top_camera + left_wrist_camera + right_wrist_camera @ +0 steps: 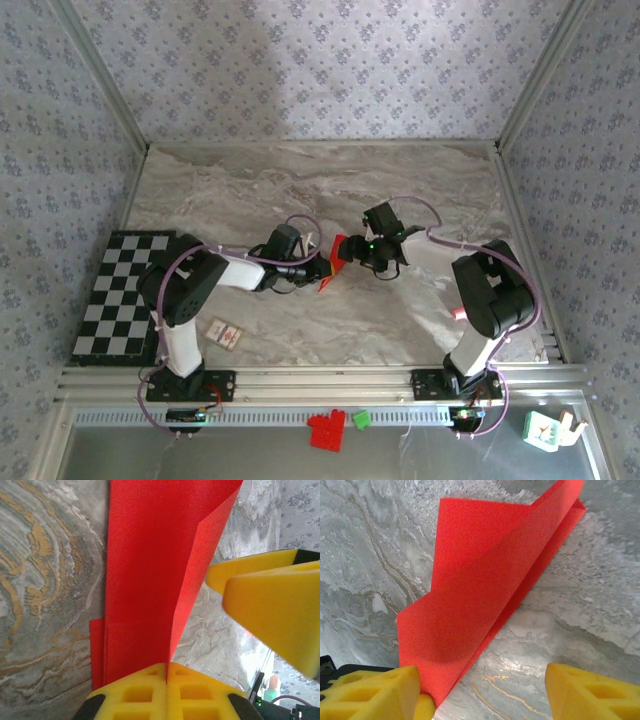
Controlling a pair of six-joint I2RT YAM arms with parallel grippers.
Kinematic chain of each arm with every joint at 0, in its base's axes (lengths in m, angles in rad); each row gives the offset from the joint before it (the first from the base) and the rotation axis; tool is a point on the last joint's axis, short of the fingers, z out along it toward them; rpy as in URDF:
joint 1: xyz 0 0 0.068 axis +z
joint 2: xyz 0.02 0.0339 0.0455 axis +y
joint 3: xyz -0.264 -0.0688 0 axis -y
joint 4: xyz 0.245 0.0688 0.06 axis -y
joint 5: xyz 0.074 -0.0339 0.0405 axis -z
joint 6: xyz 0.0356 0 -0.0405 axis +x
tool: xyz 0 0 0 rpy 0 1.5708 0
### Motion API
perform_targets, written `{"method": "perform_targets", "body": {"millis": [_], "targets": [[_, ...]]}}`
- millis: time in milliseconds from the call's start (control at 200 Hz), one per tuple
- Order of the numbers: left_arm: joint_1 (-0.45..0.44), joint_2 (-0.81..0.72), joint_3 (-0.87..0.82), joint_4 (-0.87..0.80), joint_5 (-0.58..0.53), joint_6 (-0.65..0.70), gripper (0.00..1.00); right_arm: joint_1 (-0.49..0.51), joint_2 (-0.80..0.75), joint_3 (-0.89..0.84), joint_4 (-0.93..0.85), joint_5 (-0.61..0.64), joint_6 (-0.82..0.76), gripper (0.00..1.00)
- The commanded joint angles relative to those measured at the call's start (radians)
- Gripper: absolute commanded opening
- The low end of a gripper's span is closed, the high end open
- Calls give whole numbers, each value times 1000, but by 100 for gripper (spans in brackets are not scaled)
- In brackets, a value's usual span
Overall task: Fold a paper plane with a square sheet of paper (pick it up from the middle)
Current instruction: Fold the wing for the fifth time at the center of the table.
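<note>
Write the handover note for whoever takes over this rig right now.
Left gripper: shut on one end of the red paper sheet, holding it over the marble table.
Right gripper: open, with the sheet's edge close beside one finger and not clamped.
Done: the sheet is picked up and creased, with layers overlapping along a long fold.
Left: the remaining folds. There is no narrow pointed dart yet. The right gripper probably needs to close on the sheet before the next crease.
</note>
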State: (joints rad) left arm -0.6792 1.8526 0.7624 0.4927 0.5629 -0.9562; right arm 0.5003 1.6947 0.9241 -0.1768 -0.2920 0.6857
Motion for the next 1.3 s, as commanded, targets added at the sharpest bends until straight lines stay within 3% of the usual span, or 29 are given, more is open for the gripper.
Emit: {"method": "perform_targets", "body": {"millis": [0,440,760,1049,1299], "targets": [[13,22,-16,67,32,-51,0,7,30,27,-19,-5,-39,66],[39,48,-34,131,66,-138,0,6,104,70,-28,-11,-49,67],[40,59,-41,146,68,-154,1,24,199,154,-162,64,-16,72],[40,54,-58,173,66,-153,4,56,293,241,-275,139,21,75],[42,4,-64,131,46,-132,15,74,348,307,-354,181,39,76]]}}
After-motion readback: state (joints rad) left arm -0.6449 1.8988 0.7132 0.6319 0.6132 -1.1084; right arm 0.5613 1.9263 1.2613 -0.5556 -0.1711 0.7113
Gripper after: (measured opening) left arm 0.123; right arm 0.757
